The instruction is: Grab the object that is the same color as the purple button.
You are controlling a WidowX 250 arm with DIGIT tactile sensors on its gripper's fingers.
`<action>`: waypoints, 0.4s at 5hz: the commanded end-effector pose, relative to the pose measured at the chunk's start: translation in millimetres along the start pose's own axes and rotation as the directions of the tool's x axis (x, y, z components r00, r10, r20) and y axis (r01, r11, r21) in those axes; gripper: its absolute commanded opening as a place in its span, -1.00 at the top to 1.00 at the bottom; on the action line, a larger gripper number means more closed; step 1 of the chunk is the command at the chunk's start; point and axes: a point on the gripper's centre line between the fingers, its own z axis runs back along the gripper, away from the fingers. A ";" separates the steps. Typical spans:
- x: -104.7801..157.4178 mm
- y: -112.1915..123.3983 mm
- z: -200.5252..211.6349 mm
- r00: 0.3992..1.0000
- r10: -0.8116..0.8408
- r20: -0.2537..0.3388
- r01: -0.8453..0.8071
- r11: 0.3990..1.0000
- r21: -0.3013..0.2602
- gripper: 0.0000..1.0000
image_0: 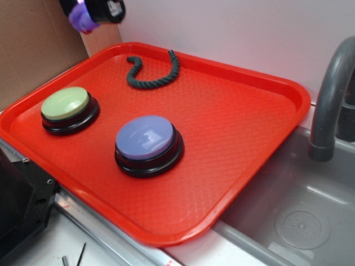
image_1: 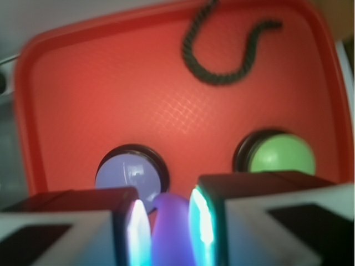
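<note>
Gripper (image_1: pixel 169 221) w/ jaws closed on toy (image_1: pixel 169 233), high above tray (image_0: pixel 249 138). We worry rubbery toy slips out, thin pinch imo.

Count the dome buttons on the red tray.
2: the purple button near the tray's middle, and the green button by its left edge. None looks hidden.

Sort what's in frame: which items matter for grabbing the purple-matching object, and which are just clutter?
Belongs to the job:
- small purple rubbery toy, held between the gripper fingers, lifted above the tray
- large lavender dome button on a black base, the colour reference

Just lying about:
- pale green dome button on a black base
- dark green twisted rope piece
- red plastic tray
- grey sink and faucet
</note>
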 end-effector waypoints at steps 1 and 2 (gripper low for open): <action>-5.4 8.5 40.8 0.991 -0.020 0.129 0.022 1.000 -0.013 1.00; 1.0 18.7 35.3 0.998 0.059 0.037 -0.058 0.998 -0.023 1.00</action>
